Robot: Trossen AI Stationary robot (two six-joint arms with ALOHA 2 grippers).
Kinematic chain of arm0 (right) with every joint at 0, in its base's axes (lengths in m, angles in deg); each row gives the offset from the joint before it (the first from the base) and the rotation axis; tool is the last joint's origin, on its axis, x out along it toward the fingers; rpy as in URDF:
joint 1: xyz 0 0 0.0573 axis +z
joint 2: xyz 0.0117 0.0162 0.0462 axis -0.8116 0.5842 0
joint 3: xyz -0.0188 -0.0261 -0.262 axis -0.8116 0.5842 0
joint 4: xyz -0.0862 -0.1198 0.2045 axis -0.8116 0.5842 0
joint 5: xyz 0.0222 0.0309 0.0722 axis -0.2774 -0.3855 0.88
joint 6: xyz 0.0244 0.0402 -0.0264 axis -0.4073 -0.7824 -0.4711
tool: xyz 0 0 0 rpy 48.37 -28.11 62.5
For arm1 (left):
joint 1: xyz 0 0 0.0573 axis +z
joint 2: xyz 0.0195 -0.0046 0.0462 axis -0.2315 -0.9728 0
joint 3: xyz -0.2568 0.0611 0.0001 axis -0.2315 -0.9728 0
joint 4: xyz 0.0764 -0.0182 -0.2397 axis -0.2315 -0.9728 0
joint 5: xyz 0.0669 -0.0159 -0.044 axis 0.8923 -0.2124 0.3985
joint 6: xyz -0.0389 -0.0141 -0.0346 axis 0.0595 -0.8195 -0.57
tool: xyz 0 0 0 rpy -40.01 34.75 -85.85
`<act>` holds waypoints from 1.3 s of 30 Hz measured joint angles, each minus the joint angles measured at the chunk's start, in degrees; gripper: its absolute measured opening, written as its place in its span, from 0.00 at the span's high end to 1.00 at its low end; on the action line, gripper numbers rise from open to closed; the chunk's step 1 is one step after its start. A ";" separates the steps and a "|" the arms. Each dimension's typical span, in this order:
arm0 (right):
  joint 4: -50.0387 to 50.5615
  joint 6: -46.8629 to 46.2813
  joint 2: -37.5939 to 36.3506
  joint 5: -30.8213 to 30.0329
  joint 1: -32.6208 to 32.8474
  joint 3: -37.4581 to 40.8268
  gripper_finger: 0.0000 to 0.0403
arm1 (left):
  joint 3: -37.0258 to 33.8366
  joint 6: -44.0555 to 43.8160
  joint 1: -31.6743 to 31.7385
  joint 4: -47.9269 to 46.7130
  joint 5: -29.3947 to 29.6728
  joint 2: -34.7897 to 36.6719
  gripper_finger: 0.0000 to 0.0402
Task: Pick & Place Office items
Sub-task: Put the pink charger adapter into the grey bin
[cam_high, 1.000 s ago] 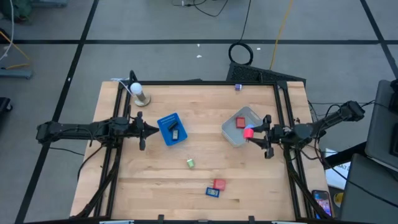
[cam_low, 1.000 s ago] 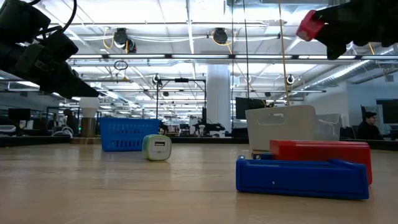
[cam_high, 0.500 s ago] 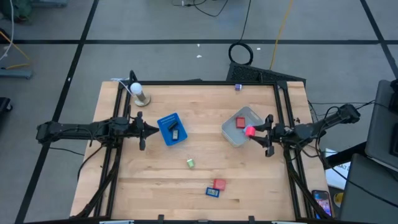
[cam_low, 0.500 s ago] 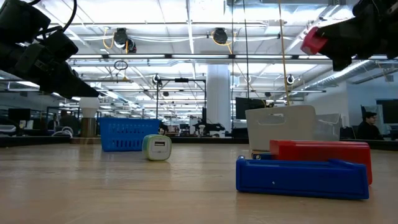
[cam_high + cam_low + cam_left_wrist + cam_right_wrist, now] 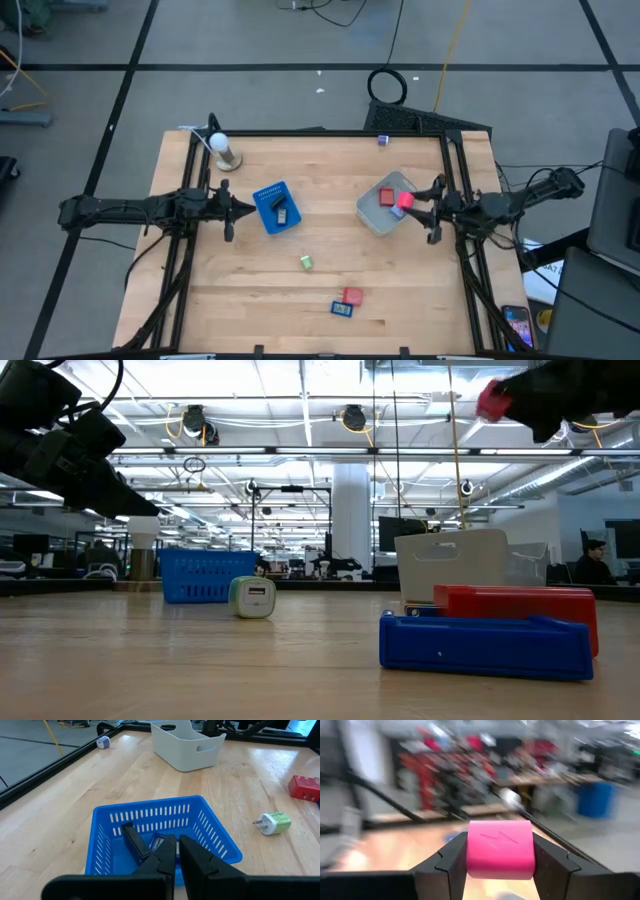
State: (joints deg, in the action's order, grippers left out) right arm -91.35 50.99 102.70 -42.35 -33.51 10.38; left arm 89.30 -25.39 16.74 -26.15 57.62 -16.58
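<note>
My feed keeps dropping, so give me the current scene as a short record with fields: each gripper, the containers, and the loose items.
right gripper: shut on pink block, held high over the tub
left gripper: fingers shut, empty, hovering by the blue basket
tub contents: one red block, one light purple piece
basket contents: dark flat pieces
loose on table: green plug, red block beside a blue piece, small item at the far edge

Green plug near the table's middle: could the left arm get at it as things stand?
Probably yes. The left claw is shut and empty beside the blue basket; the green plug lies on bare wood with nothing around it.
</note>
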 joint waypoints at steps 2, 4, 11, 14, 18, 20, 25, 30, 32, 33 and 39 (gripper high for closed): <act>7.85 -3.04 3.05 -4.40 -1.59 -3.96 0.60 | 0.00 -0.06 -0.01 0.00 0.00 -0.01 0.94; 15.23 -6.78 6.95 -5.47 -3.77 -7.35 0.60 | 0.00 -0.07 -0.02 0.00 0.00 -0.02 0.94; 34.82 -19.77 22.67 -0.54 -12.52 -13.06 0.60 | 0.00 -0.28 -0.02 0.00 0.02 0.00 0.94; 34.89 -21.75 27.21 1.66 -16.07 -13.16 0.60 | 0.00 -0.48 -0.02 0.00 -0.02 0.00 0.94; 34.85 -22.52 31.25 3.57 -19.83 -13.18 0.60 | 0.00 -0.49 -0.01 0.00 -0.02 -0.01 0.94; 34.86 -23.40 33.14 7.05 -21.62 -13.18 0.60 | 0.00 -0.50 -0.02 0.00 -0.02 0.00 0.94; 34.87 -24.61 38.64 9.90 -23.73 -13.18 0.60 | 0.00 -0.43 -0.02 0.00 -0.03 -0.01 0.94; 34.71 -24.92 42.76 11.17 -25.04 -13.19 0.60 | 0.00 -0.50 0.00 0.00 -0.04 -0.01 0.94; 34.44 -25.00 43.88 11.24 -25.33 -13.23 0.60 | 0.00 -0.50 0.00 0.00 -0.04 0.00 0.94; 34.40 -24.99 44.37 11.16 -25.35 -13.29 0.60 | 0.00 -0.50 -0.01 0.00 -0.04 0.00 0.94; 33.74 -23.72 46.19 11.84 -25.35 -13.42 0.60 | 0.00 -0.43 -0.02 0.00 -0.07 0.00 0.94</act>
State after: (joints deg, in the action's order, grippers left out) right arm -57.61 27.27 148.89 -30.51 -58.86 -3.04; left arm 89.30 -25.82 16.72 -26.15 57.55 -16.58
